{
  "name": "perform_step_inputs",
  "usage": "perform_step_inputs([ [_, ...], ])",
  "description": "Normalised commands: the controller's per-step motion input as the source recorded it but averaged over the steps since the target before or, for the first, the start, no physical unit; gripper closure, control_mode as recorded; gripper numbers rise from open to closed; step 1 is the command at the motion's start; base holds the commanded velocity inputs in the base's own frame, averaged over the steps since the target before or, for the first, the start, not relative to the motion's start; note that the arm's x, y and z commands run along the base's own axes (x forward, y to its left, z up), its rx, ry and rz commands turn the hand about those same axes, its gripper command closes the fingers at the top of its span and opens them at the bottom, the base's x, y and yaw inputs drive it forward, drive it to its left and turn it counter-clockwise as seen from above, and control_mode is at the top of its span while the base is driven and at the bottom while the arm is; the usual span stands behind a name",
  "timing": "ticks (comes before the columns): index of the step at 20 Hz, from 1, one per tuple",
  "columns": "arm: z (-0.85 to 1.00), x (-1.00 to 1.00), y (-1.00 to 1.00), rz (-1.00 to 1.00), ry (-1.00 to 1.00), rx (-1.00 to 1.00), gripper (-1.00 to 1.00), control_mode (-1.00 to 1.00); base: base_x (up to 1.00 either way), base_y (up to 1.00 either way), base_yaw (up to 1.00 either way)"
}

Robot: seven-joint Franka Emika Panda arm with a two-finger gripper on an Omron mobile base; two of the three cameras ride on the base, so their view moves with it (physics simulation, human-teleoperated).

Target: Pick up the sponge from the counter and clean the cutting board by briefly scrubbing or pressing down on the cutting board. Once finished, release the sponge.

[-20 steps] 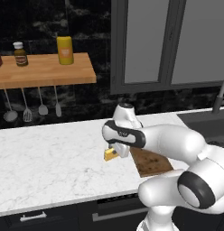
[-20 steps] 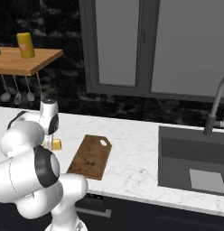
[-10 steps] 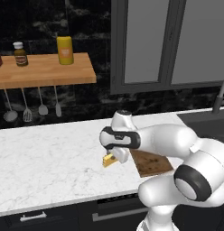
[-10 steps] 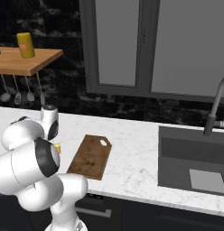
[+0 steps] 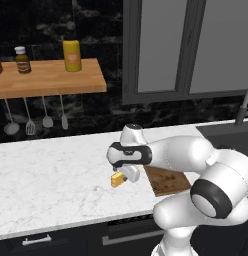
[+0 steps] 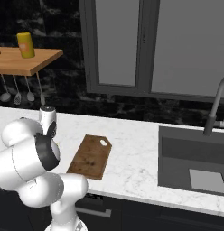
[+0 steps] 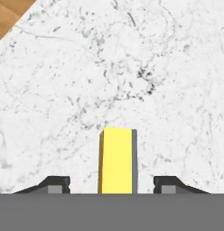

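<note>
The yellow sponge (image 7: pixel 116 160) with its dark grey layer on one side stands on edge between my gripper's (image 7: pixel 112 182) two fingertips. There is a clear gap on each side, so the jaws are open and not touching it. In the left base view the sponge (image 5: pixel 117 179) sits just under the gripper (image 5: pixel 124 175), on the white marble counter (image 5: pixel 56 175). It is left of the dark brown cutting board (image 5: pixel 167 181), not over it. The cutting board (image 6: pixel 91 155) lies flat near the counter's front edge, and one corner (image 7: pixel 7 11) shows at the upper left of the hand view.
A wooden wall shelf (image 5: pixel 46 77) with bottles hangs at the back left, and utensils (image 5: pixel 28 120) hang under it. A dark sink (image 6: pixel 195 162) with a faucet (image 6: pixel 215 108) lies to the right. The counter's front edge (image 5: pixel 71 222) runs below the gripper in the left base view.
The hand has dropped a little toward the counter with the sponge. Its jaws, shut on the sponge before, now stand apart from it.
</note>
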Motion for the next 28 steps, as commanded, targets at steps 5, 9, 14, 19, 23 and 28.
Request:
perform_step_inputs([
  [5, 0.00, -0.01, 0.00, 0.04, 0.00, 0.00, -1.00, -1.00, 0.00, 0.00, 0.00],
  [9, 0.40, -0.29, 0.00, 0.05, -0.02, 0.00, -1.00, -1.00, 0.00, 0.00, 0.00],
  [14, 0.73, -0.40, -0.04, 0.04, -0.11, 0.00, -1.00, -1.00, 0.00, 0.00, 0.00],
  [19, 0.56, -0.38, -0.02, 0.05, -0.19, 0.00, -1.00, -1.00, 0.00, 0.00, 0.00],
  [23, 0.54, -0.52, -0.05, 0.00, -0.26, 0.00, -1.00, -1.00, 0.00, 0.00, 0.00],
  [28, 0.60, -0.46, -0.03, 0.00, -0.28, 0.00, -1.00, -1.00, 0.00, 0.00, 0.00],
])
